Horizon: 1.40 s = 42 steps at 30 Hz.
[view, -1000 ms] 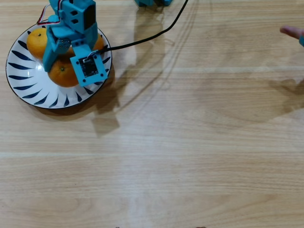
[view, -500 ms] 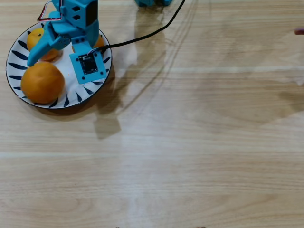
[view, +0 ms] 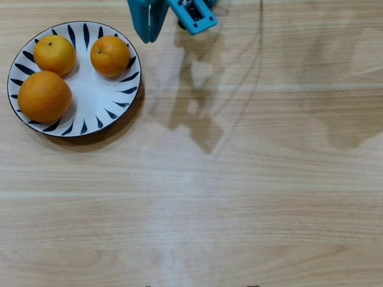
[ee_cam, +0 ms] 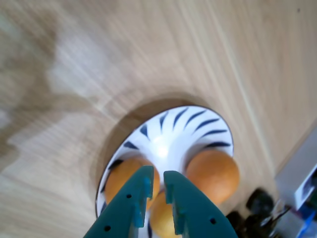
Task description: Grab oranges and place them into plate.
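Three oranges lie in the white, blue-stroked plate (view: 96, 101) at the upper left of the overhead view: the large one (view: 44, 95) at the left front, two smaller ones (view: 54, 54) (view: 111, 55) behind it. My teal gripper (view: 147, 37) is at the top edge, just right of the plate and above the table, holding nothing. In the wrist view the plate (ee_cam: 168, 139) and the oranges (ee_cam: 213, 173) (ee_cam: 119, 181) (ee_cam: 161, 218) lie below the gripper (ee_cam: 157, 176), whose fingers stand almost together with only a thin slit between them.
The light wooden table (view: 239, 197) stretches to the right and front of the plate, with the arm's shadow (view: 191, 113) on it. Dark cables and parts (ee_cam: 262, 208) show at the lower right of the wrist view.
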### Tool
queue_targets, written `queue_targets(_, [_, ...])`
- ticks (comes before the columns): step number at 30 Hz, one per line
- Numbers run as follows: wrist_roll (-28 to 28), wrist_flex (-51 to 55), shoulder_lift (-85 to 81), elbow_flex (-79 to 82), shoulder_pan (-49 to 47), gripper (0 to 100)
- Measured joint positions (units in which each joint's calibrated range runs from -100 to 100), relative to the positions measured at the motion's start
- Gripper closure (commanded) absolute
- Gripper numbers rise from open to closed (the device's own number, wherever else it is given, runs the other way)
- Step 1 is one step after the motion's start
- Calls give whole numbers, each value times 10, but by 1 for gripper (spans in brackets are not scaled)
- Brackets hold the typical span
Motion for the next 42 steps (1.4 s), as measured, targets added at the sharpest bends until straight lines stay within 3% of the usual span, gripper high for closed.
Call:
queue_targets(8, [49, -177, -301, 398, -106, 98])
queue_targets(16, [72, -162, -591, 671, -159, 98])
queue_targets(22, [77, -98, -615, 724, -165, 98])
queue_targets(42, [77, -93, -617, 734, -185, 98])
